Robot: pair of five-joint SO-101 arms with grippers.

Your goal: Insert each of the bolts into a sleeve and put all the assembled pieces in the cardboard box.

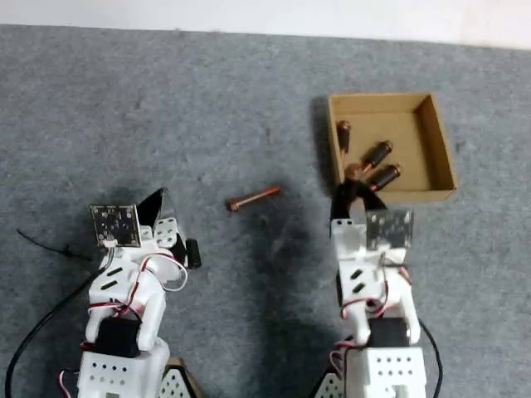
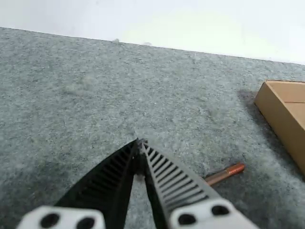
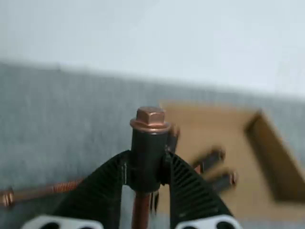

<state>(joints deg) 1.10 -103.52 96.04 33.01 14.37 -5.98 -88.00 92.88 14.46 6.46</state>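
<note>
Holding a sleeved bolt at the box's edge

The right gripper point(image 3: 148, 160) is clamped on the dark sleeve point(image 3: 148, 152) of an assembled piece, with the copper bolt head point(image 3: 150, 118) upright above the jaws. It sits just at the near left corner of the cardboard box point(image 1: 440, 141). 3 finished pieces point(image 1: 376, 153) lie inside. The left gripper point(image 2: 139, 145) is closed on nothing, near a loose bolt point(image 1: 255, 198) lying on the grey mat point(image 1: 124, 99) between the arms. These parts look rigid, small and light. The smooth sleeve probably offers a better hold than the thread, and the bolt could slide out if tipped head-down.
</note>
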